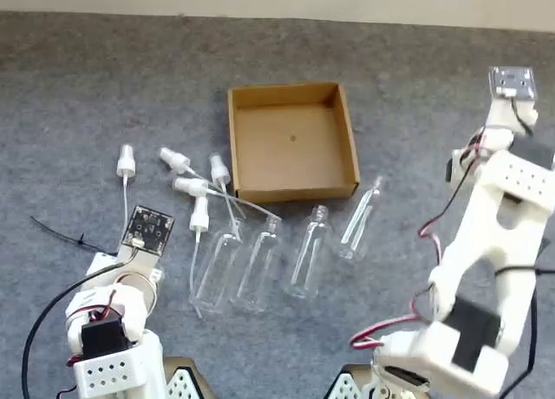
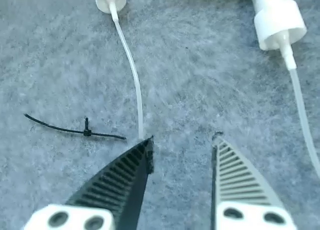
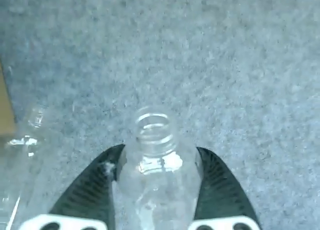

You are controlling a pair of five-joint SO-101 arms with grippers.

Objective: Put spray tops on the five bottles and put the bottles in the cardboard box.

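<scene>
Left gripper (image 2: 182, 138), lower left of the high view: jaws spread, empty. A spray top (image 1: 127, 163) lies just ahead, its dip tube (image 2: 131, 65) running lengthwise back to one jaw tip. Right gripper (image 3: 160, 149) clamps an uncapped bottle (image 3: 159, 172), neck pointing outward.

The open cardboard box (image 1: 293, 156) sits upper centre. Below it lie four clear uncapped bottles (image 1: 310, 251), with five white spray tops (image 1: 199, 213) at left.
</scene>
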